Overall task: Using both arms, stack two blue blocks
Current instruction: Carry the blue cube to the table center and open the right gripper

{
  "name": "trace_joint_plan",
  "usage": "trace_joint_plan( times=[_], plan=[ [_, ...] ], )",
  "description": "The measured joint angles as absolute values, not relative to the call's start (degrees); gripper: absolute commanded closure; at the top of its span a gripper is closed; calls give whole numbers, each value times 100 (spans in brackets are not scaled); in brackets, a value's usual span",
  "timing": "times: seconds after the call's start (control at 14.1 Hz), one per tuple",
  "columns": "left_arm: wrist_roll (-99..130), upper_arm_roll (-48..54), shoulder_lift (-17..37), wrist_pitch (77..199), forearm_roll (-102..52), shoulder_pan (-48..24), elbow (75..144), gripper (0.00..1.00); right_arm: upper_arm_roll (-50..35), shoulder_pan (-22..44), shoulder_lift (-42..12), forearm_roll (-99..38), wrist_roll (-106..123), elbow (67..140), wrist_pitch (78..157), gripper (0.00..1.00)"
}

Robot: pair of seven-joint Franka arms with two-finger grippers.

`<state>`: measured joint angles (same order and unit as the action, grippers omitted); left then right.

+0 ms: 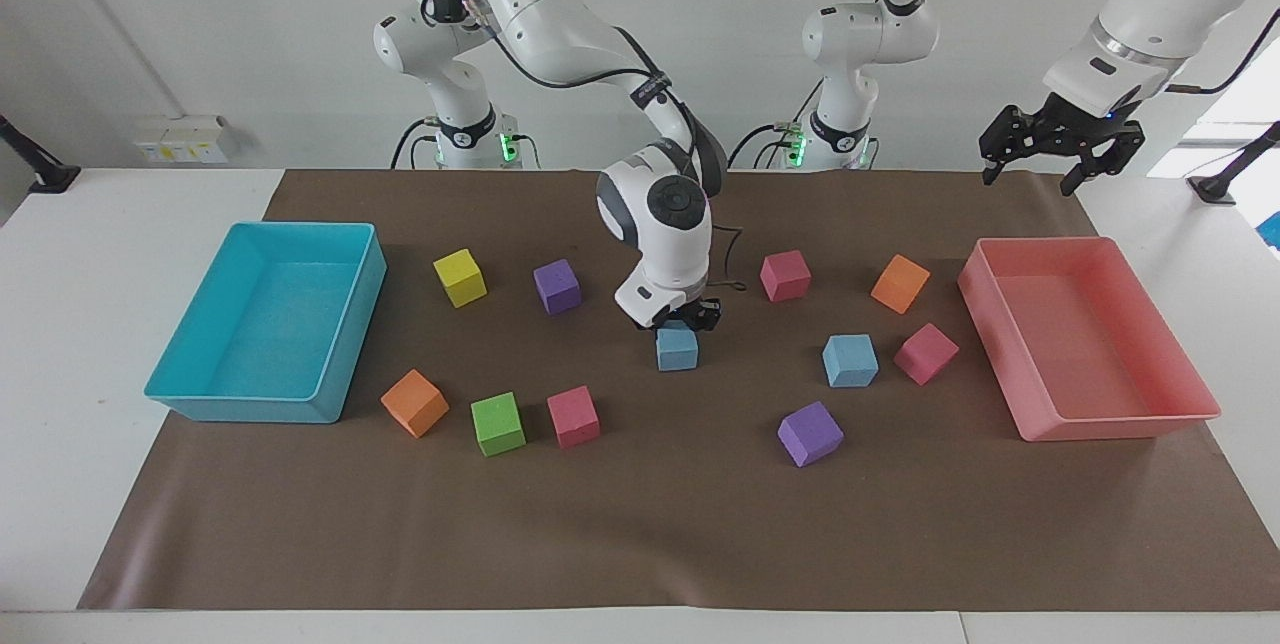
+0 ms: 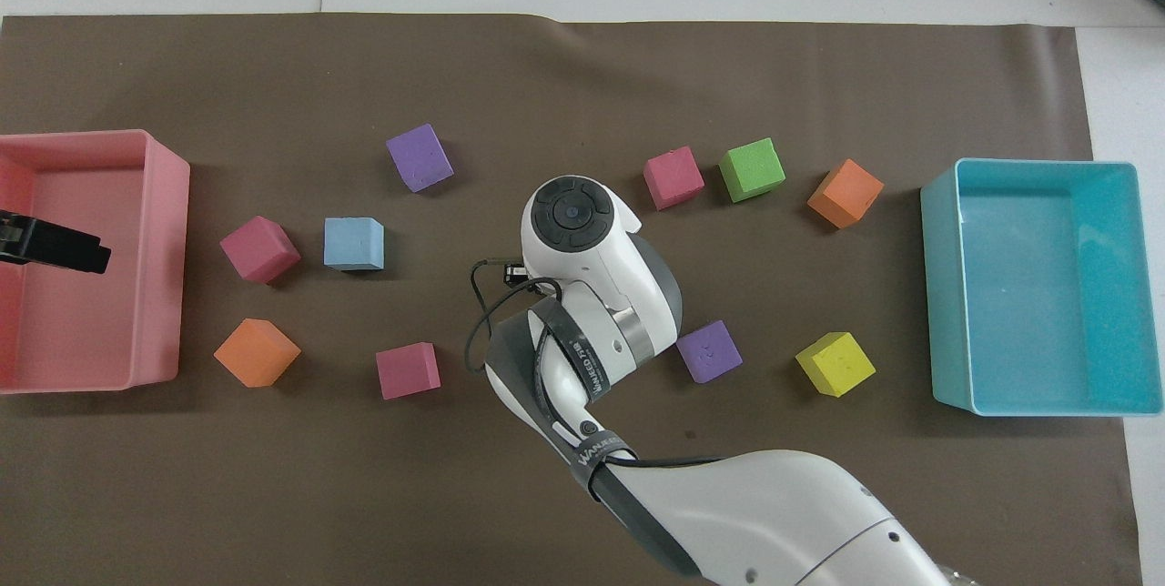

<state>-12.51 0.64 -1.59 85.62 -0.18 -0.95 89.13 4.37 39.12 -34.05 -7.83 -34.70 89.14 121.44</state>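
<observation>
Right gripper (image 1: 688, 321), black and two-fingered, at the middle of the brown mat (image 1: 640, 524) in the facing view, pointing straight down. Fingers closed on the upper sides of a small light sky-blue matte foam cube (image 1: 677, 348) directly beneath. Impossible to tell whether that cube rests on the mat or hangs just clear of it. Second light sky-blue foam cube (image 1: 850, 360) well apart from the right gripper, toward the left arm's end of the table, flat on the mat with its top bare. Pink foam cube (image 1: 925, 353) just beside it, on the side away from the right gripper. Left gripper (image 1: 1060, 146) waiting high up, jaws spread wide and empty.

From overhead, right gripper and its cube hidden under the white wrist (image 2: 582, 240) of the right arm. Second light sky-blue foam cube (image 2: 353, 243) in plain sight, nothing lying between it and the wrist. Left gripper (image 2: 55, 247) over the salmon-pink plastic tray (image 2: 164, 249).

Likely step in hand: setting down the first of the two blue cubes. Next move, by judgement: letting go of that cube, then closing the right gripper again.
</observation>
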Motion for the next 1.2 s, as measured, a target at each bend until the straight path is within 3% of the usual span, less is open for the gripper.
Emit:
trace_joint_plan(
  times=[0.35, 0.92, 1.2],
  plan=[
    [-1251, 77, -159, 8565, -18, -96, 8913, 0, 434, 3923, -3355, -780, -3413, 8943, 12139, 0],
    [-1252, 86, -159, 8565, -18, -96, 8913, 0, 460, 3850, -2561, -770, -3293, 8983, 11671, 0],
    [-1253, 104, -159, 8566, -18, -96, 8913, 0, 484, 3483, -2318, -774, -2669, 8991, 11671, 0]
  ],
)
